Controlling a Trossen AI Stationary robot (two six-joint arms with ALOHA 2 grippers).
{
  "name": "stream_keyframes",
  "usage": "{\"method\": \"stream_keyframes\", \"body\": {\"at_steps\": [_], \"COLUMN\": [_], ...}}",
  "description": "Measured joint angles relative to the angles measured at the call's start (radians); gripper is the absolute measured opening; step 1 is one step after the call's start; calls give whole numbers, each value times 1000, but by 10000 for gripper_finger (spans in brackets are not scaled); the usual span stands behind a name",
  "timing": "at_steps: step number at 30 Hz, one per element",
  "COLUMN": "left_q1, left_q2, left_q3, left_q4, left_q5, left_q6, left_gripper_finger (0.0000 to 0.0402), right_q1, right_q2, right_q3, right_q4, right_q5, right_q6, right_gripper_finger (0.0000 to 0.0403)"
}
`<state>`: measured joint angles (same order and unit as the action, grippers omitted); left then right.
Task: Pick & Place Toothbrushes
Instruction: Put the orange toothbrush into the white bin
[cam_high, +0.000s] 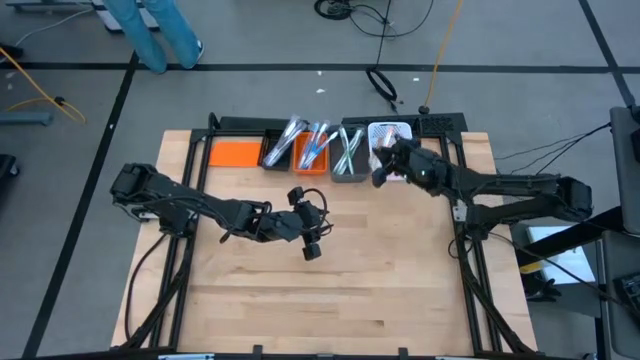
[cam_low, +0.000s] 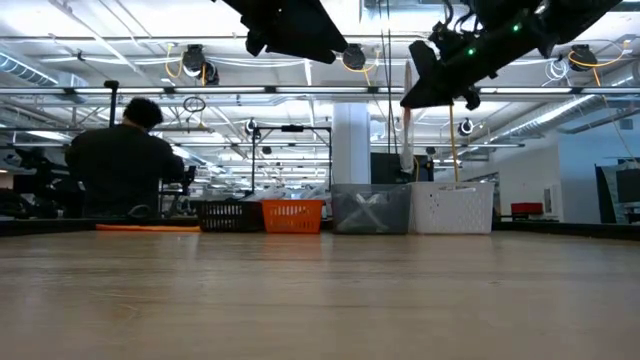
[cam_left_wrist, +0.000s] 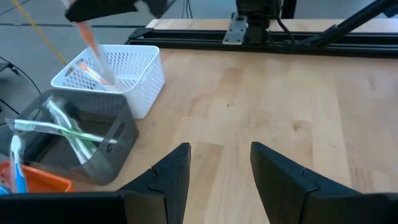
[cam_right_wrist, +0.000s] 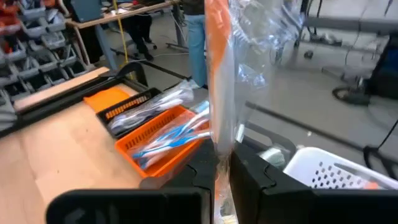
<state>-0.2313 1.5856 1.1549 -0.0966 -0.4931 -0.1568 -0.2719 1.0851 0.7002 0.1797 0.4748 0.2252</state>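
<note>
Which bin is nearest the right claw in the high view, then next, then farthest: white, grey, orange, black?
Right claw, shut on a toothbrush, hangs at the row's right end.
1. White bin: right end, under the claw.
2. Grey bin: next leftward.
3. Orange bin: further left.
4. Black bin: farthest, beside the orange mat.

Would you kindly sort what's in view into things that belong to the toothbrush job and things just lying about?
Job: wrapped orange toothbrush in right gripper; white perforated bin; grey bin; orange bin; black bin.
Lying about: flat orange mat; black floor cables.
</note>
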Motion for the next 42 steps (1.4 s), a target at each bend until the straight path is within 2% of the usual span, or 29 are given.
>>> {"method": "stream_keyframes", "body": {"at_steps": [5,12,16,20,25,37,42], "left_q1": [0,1,1,1,1,1,1], "left_q2": [0,0,0,0,0,0,0], "left_q3": [0,0,0,0,0,0,0], "left_q4": [-19,-43,-43,-43,-42,-42,-41], "left_q5": [0,-1,-1,-1,-1,-2,-2], "left_q6": [-10,-22,-22,-22,-22,-23,-24], "left_gripper_finger": [170,170,170,170,170,170,170], "right_q1": [-149,-314,-374,-421,-471,-508,-508], "right_q2": [0,0,0,0,0,0,0], "right_q3": [0,0,-31,-87,-146,-206,-206], "right_q4": [-1,-60,-42,-21,90,94,105], "right_q5": [-148,-271,-348,-357,-472,-480,-479], "right_q6": [50,111,146,207,274,318,315], "right_gripper_finger": [16,16,16,16,16,16,30]}}
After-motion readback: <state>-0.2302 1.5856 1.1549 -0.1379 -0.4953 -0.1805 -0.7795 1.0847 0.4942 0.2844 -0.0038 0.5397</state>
